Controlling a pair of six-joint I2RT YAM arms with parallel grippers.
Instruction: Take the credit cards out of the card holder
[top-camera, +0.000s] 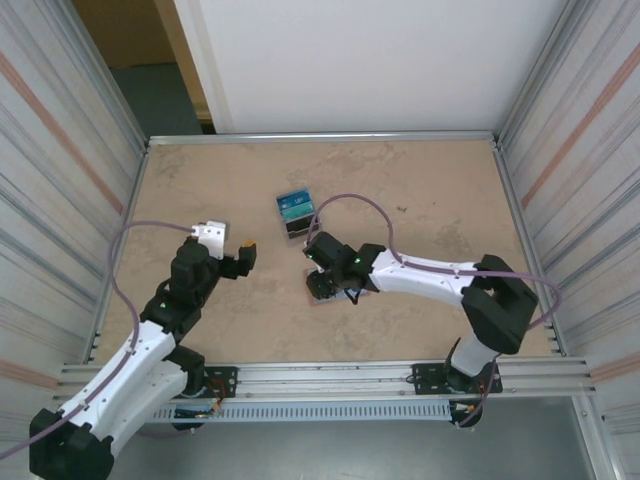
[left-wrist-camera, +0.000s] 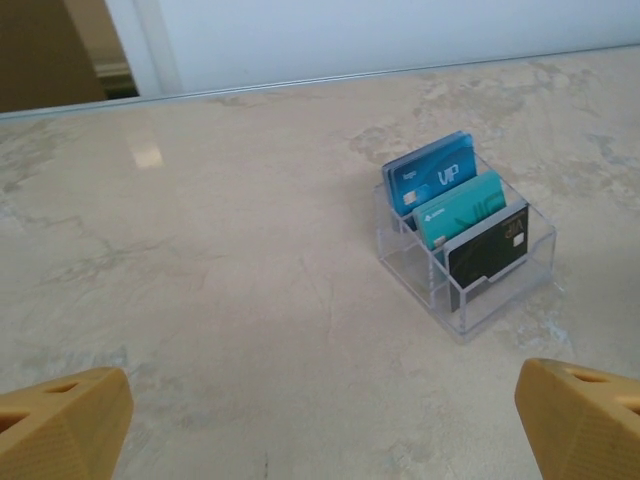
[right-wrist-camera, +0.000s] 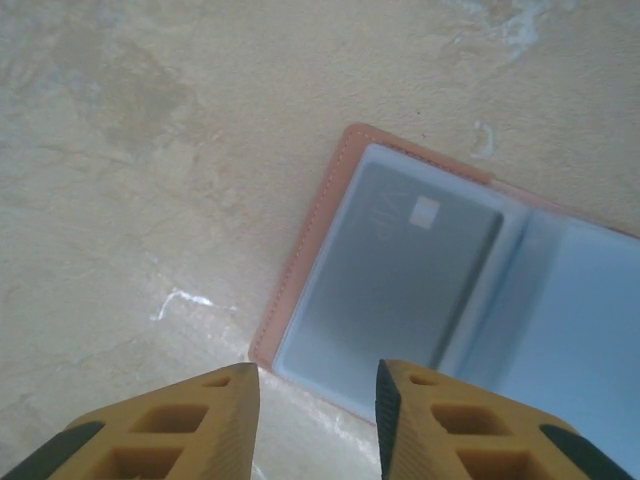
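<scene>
The card holder (right-wrist-camera: 300, 250) lies open and flat on the table, salmon-pink outside with a pale blue lining. One greyish card (right-wrist-camera: 400, 265) sits in its left sleeve. My right gripper (right-wrist-camera: 312, 388) hovers over the holder's near edge, its jaws narrowed but with a gap and nothing between them. From above, the right gripper (top-camera: 322, 283) covers most of the card holder (top-camera: 317, 298). Blue, teal and black credit cards (left-wrist-camera: 445, 185) stand upright in a clear stand (left-wrist-camera: 500, 295). My left gripper (left-wrist-camera: 320, 430) is wide open, empty, and short of that stand; from above it (top-camera: 226, 243) is left of the stand.
The clear stand (top-camera: 296, 213) sits mid-table, just beyond the right gripper. Ribbed metal walls close in the left and right sides, and a white panel closes the back. A metal rail (top-camera: 330, 375) runs along the near edge by the arm bases.
</scene>
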